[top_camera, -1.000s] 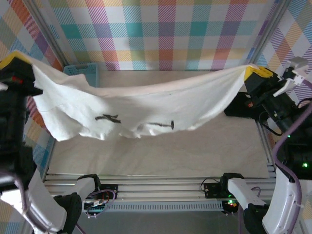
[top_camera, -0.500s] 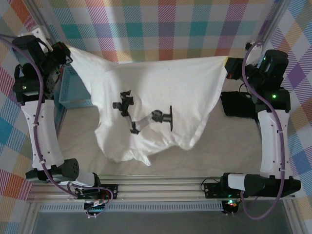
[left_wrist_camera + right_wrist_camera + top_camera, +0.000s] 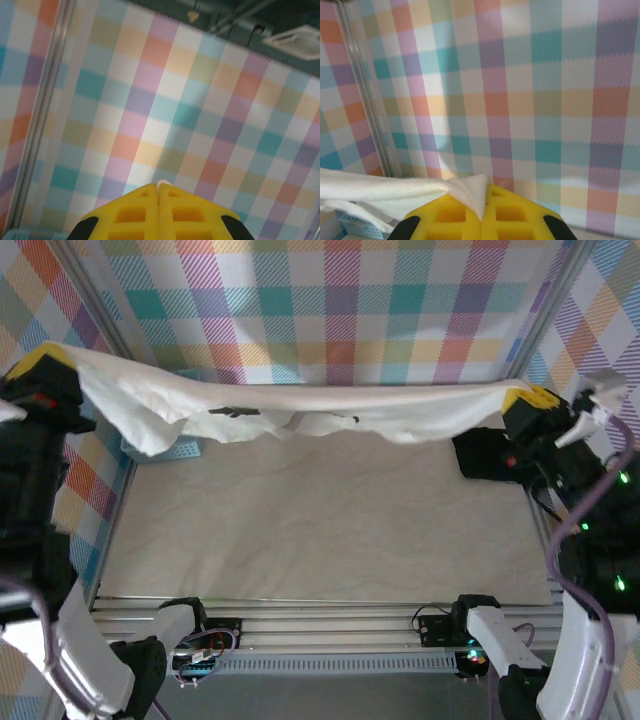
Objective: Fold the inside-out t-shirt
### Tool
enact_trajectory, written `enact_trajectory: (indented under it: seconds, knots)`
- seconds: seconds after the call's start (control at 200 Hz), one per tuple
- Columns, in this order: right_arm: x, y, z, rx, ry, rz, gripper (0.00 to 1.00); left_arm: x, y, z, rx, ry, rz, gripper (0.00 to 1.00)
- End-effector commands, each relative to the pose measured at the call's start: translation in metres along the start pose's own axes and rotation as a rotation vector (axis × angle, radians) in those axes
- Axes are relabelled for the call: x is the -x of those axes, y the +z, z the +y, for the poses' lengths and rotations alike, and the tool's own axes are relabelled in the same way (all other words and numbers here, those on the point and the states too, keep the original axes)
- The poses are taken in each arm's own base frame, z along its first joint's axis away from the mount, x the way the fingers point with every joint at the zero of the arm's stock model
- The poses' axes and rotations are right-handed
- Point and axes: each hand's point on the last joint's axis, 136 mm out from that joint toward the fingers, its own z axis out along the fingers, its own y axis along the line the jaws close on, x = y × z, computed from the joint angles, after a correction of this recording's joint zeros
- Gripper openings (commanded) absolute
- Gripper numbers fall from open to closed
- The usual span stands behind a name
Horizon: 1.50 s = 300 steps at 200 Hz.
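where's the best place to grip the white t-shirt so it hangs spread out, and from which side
The two end corners of its upper edge, one pinched from each outer side. The t-shirt hangs as a taut band between the left gripper and right gripper, both shut on it; a flap droops near the left end.
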Motion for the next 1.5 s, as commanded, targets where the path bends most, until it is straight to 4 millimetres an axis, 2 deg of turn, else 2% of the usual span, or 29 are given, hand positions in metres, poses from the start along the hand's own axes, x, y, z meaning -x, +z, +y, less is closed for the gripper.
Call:
enact_trajectory:
  seconds: [0.0,0.05,0.17,0.32,0.43,0.49,0.575,0.705,0.785,0.81,0.82,0.855,0.905,0.925,0.96,1.0,1.045,1.1,1.165,1.26,1.36,1.43,1.44,1.445,1.495]
  knots:
    - [0.019,-0.018,0.007,-0.018,-0.040,-0.042,0.00,0.033,-0.016,-0.009,-0.004,0.025,-0.105,0.00]
    - [0.027,-0.023,0.010,-0.019,-0.052,-0.059,0.00,0.042,-0.019,-0.012,-0.007,0.032,-0.127,0.00]
    - [0.038,-0.022,0.010,-0.026,-0.074,-0.071,0.00,0.043,0.000,-0.011,-0.013,0.044,-0.120,0.00]
    - [0.033,0.003,-0.001,-0.020,-0.069,-0.037,0.00,0.024,0.050,-0.003,-0.029,0.027,-0.066,0.00]
    - [0.013,0.039,-0.020,-0.023,-0.046,0.013,0.00,-0.012,0.107,0.012,-0.037,-0.021,0.025,0.00]
    - [-0.005,0.065,-0.034,-0.025,-0.028,0.052,0.00,-0.043,0.142,0.020,-0.034,-0.041,0.092,0.00]
    - [-0.036,0.104,-0.056,-0.029,0.003,0.114,0.00,-0.099,0.191,0.027,-0.014,-0.008,0.192,0.00]
    - [-0.103,0.171,-0.097,-0.040,0.062,0.217,0.00,-0.203,0.261,0.041,0.006,0.024,0.349,0.00]
    - [-0.164,0.221,-0.124,-0.054,0.110,0.309,0.00,-0.277,0.300,0.055,0.023,0.031,0.439,0.00]
    - [-0.189,0.239,-0.133,-0.059,0.126,0.347,0.00,-0.304,0.312,0.062,0.031,0.036,0.470,0.00]
    - [-0.197,0.245,-0.136,-0.063,0.129,0.358,0.00,-0.309,0.315,0.063,0.034,0.036,0.473,0.00]
    - [-0.230,0.269,-0.148,-0.079,0.152,0.411,0.00,-0.350,0.331,0.074,0.053,0.035,0.522,0.00]
    - [-0.275,0.300,-0.161,-0.090,0.190,0.485,0.06,-0.396,0.349,0.084,0.060,0.035,0.576,0.08]
    - [-0.287,0.310,-0.166,-0.098,0.203,0.508,0.10,-0.416,0.354,0.090,0.072,0.035,0.604,0.15]
    - [-0.314,0.326,-0.172,-0.109,0.230,0.566,0.17,-0.435,0.362,0.096,0.087,0.036,0.621,0.20]
    - [-0.336,0.340,-0.175,-0.115,0.241,0.620,0.23,-0.456,0.366,0.103,0.095,0.035,0.641,0.32]
    - [-0.354,0.349,-0.177,-0.131,0.237,0.670,0.30,-0.465,0.367,0.106,0.106,0.033,0.645,0.46]
    - [-0.365,0.352,-0.172,-0.131,0.220,0.713,0.36,-0.476,0.362,0.110,0.119,0.018,0.683,0.59]
    - [-0.370,0.345,-0.168,-0.144,0.201,0.750,0.41,-0.484,0.353,0.107,0.113,0.002,0.742,0.71]
    - [-0.376,0.321,-0.154,-0.151,0.212,0.804,0.44,-0.486,0.333,0.100,0.117,-0.042,0.817,0.74]
    - [-0.392,0.274,-0.131,-0.174,0.258,0.873,0.45,-0.481,0.304,0.083,0.093,-0.101,0.838,0.75]
    - [-0.413,0.231,-0.113,-0.199,0.348,0.941,0.45,-0.487,0.275,0.071,0.093,-0.163,0.822,0.75]
    - [-0.416,0.225,-0.111,-0.205,0.356,0.950,0.45,-0.480,0.274,0.065,0.083,-0.175,0.802,0.75]
    - [-0.418,0.221,-0.110,-0.207,0.362,0.957,0.45,-0.486,0.270,0.065,0.087,-0.180,0.811,0.75]
    - [-0.433,0.188,-0.096,-0.230,0.392,1.013,0.48,-0.487,0.251,0.050,0.061,-0.234,0.786,0.75]
